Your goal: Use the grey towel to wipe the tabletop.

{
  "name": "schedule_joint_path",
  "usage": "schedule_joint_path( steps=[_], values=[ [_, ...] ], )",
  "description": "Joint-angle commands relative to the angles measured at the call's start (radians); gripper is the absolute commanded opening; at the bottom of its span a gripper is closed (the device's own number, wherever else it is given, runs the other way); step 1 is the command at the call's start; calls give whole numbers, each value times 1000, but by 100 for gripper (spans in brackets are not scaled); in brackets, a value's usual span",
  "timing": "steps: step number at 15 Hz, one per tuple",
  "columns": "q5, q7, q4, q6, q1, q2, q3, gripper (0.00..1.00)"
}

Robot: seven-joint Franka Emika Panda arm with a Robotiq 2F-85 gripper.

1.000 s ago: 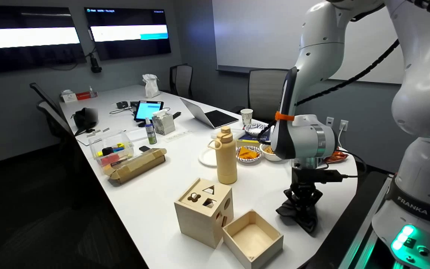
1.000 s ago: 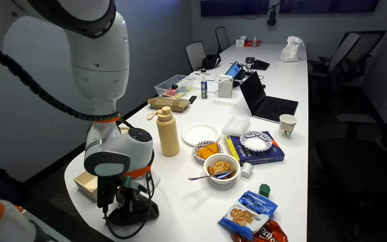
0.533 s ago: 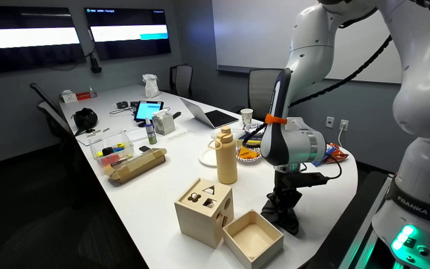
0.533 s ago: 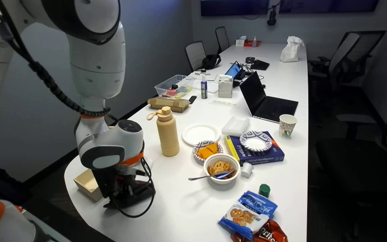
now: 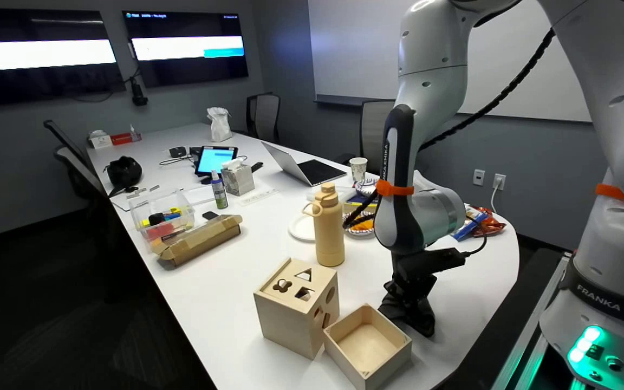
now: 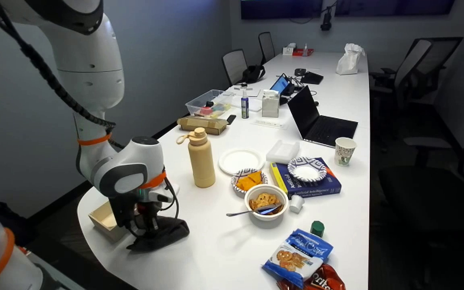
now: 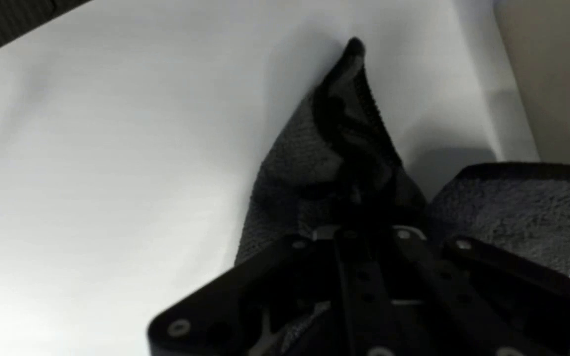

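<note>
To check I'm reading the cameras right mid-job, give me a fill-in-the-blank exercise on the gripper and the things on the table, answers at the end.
1. The gripper is shut on the task's grey ____.
2. A patterned bowl rests on a blue ____.
3. The laptop is ____, not closed.
4. The blue bag partly covers a snack bag coloured ____.

Missing words: towel; book; open; red.

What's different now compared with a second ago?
The gripper has moved toward the open wooden box, carrying the grey towel along in its grip; most of that shift came in the first half second. Nothing newly grasped, nothing let go. The box, the shape-sorting cube and the tan bottle stayed put.
</note>
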Motion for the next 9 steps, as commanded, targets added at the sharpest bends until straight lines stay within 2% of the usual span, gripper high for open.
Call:
schedule_joint_path(
  steps=[1,4,7,9],
  values=[
    [-33,80,44,85,136,46,-126,1],
    [-41,71,96,153,142,74,-142,1],
    [-68,41,171,190,69,106,-84,1],
    [-111,14,219,206,-22,133,0,1]
  ],
)
